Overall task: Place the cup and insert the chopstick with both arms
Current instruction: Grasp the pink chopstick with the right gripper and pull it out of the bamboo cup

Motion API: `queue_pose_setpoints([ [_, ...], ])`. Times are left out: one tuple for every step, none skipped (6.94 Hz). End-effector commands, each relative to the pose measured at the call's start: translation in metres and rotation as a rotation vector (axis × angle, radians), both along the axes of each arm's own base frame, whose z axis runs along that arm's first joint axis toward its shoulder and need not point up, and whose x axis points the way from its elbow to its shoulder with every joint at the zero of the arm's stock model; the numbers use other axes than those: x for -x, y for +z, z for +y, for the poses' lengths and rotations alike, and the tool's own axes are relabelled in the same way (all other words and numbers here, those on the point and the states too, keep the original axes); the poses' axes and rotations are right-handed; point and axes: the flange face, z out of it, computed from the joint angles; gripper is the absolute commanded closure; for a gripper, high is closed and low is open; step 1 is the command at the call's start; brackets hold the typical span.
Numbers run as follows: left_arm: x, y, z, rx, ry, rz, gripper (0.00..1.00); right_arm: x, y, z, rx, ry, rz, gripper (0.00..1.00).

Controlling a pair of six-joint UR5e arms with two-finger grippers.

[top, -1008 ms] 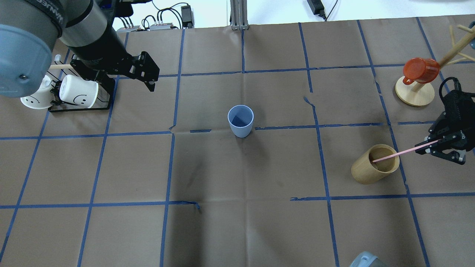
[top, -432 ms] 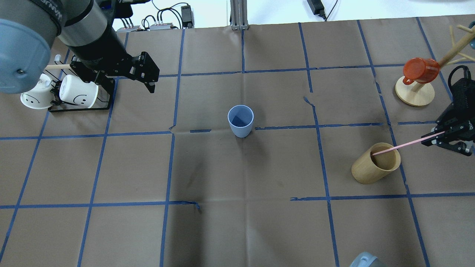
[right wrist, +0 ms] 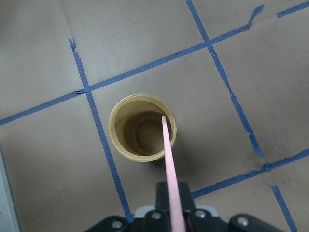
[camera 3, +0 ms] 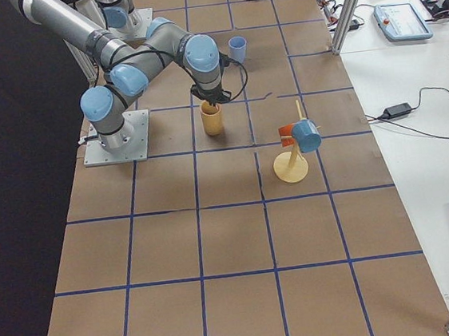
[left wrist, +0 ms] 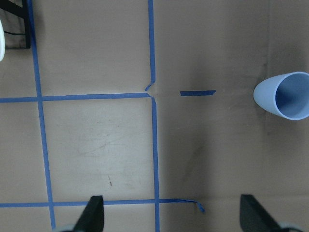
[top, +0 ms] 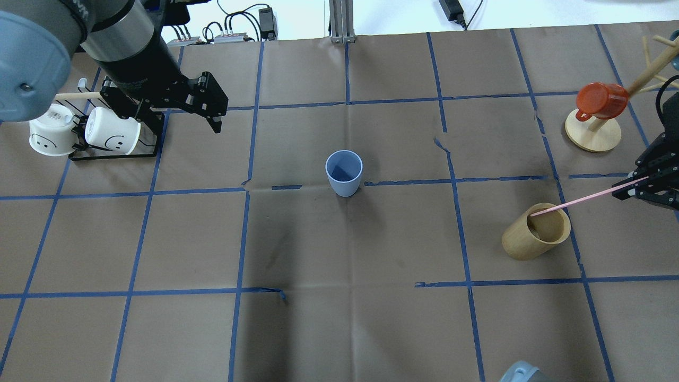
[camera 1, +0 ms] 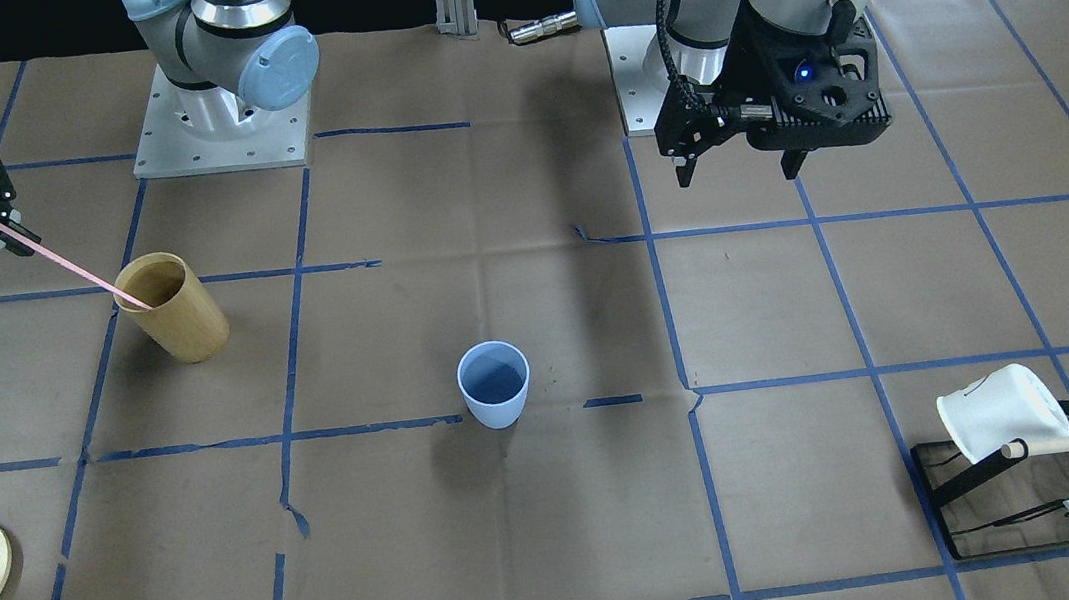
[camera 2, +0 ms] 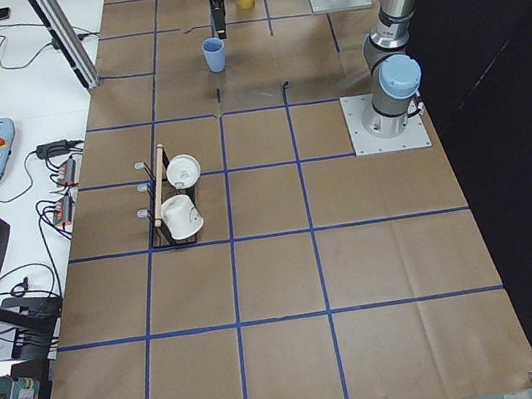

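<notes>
The light-blue cup (top: 344, 172) stands upright and empty near the table's middle; it also shows in the front view (camera 1: 494, 383) and at the right edge of the left wrist view (left wrist: 285, 95). My right gripper (top: 639, 187) is shut on the upper end of the pink chopstick (top: 583, 199), at the table's right side. The stick slants down, its lower tip at the mouth of the tan wooden cup (top: 536, 232), as the right wrist view (right wrist: 170, 164) shows. My left gripper (top: 185, 118) is open and empty, held high, far left of the blue cup.
A black wire rack (top: 114, 154) with two white mugs and a wooden rod stands at the far left. A wooden mug tree (top: 593, 132) carrying a red mug (top: 599, 101) stands at the back right, close behind my right gripper.
My right gripper has moved back and up with the pink chopstick, drawing its tip from inside the tan cup to the rim. The left gripper has barely moved.
</notes>
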Motion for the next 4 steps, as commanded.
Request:
queue_pose_setpoints([
  [0.000, -0.001, -0.003, -0.005, 0.000, 0.003, 0.00, -0.016, 0.048, 0.011, -0.038, -0.043, -0.005, 0.94],
  [0.002, -0.002, -0.004, -0.006, 0.000, 0.006, 0.00, -0.023, 0.068, 0.013, -0.034, -0.069, 0.007, 0.94],
  [0.001, -0.002, -0.004, -0.006, 0.002, 0.004, 0.00, -0.030, 0.084, 0.005, -0.019, -0.081, 0.018, 0.94],
  [0.001, -0.002, -0.004, -0.005, 0.000, 0.004, 0.00, -0.041, 0.097, 0.000, -0.021, -0.125, 0.022, 0.94],
])
